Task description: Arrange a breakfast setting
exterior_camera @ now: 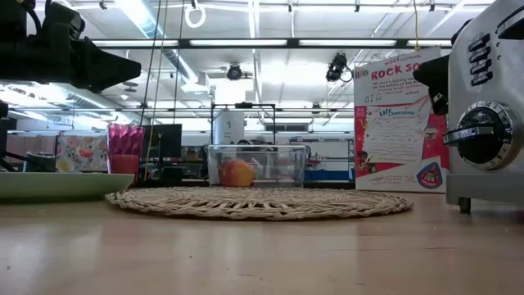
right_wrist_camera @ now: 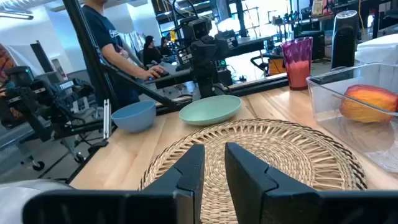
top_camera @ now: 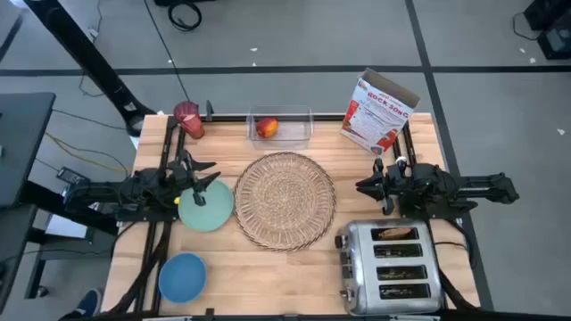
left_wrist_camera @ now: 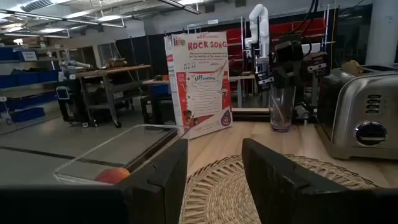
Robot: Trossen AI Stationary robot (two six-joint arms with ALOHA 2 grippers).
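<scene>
Placemat [top_camera: 285, 200] sits mid-bench with the plate [top_camera: 206, 207] just to its left. Left end effector [top_camera: 203, 183] hovers over the plate's edge, fingers apart, holding nothing. Right end effector [top_camera: 368, 185] hangs beside the toaster [top_camera: 391, 263], nearly clenched, empty. Apple [top_camera: 267, 127] is in the tub [top_camera: 280, 127].

The tabletop [top_camera: 268, 267] is pale, smooth wood. The placemat [top_camera: 285, 200] is rough woven wicker. The toaster [top_camera: 393, 263] is glossy chrome metal, the tub [top_camera: 290, 120] clear plastic, the cup [right_wrist_camera: 297, 61] translucent red, the box [top_camera: 376, 114] printed card, the plate [right_wrist_camera: 210, 109] smooth.
</scene>
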